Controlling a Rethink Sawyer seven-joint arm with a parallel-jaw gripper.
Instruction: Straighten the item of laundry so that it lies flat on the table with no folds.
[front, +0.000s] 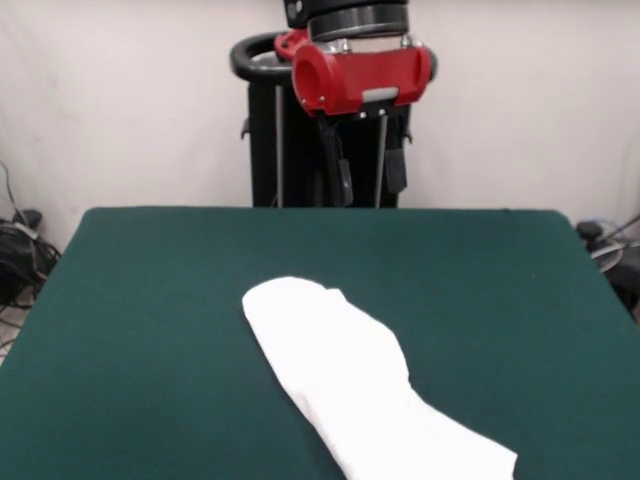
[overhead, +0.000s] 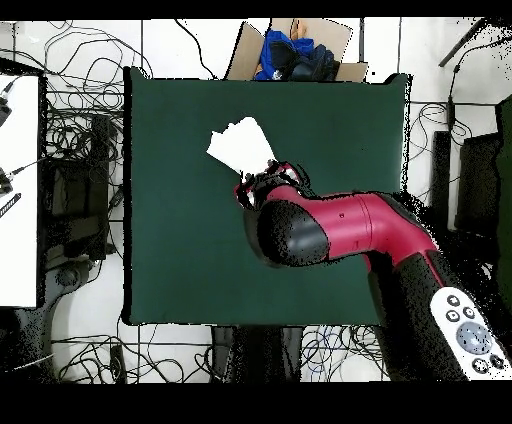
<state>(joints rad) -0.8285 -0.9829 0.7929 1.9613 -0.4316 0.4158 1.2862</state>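
Observation:
The item of laundry (front: 350, 400) lies on the table (front: 150, 300) as a folded white bundle, long and slanted, reaching the picture's near edge. Only plain white cloth shows; no print is visible. My gripper (front: 370, 193) hangs open and empty well above the middle of the table, clear of the cloth. In the overhead view the item of laundry (overhead: 240, 146) shows as a small white shape on the table (overhead: 180, 250), with the red arm (overhead: 330, 225) covering the end nearest the robot. The gripper itself shows at the tip of the arm there.
A cardboard box (overhead: 340, 45) holding blue cloth (overhead: 290, 55) stands just off the table's edge farthest from the robot. Cables cover the floor around the table. A white surface (overhead: 18, 190) sits at the overhead view's left.

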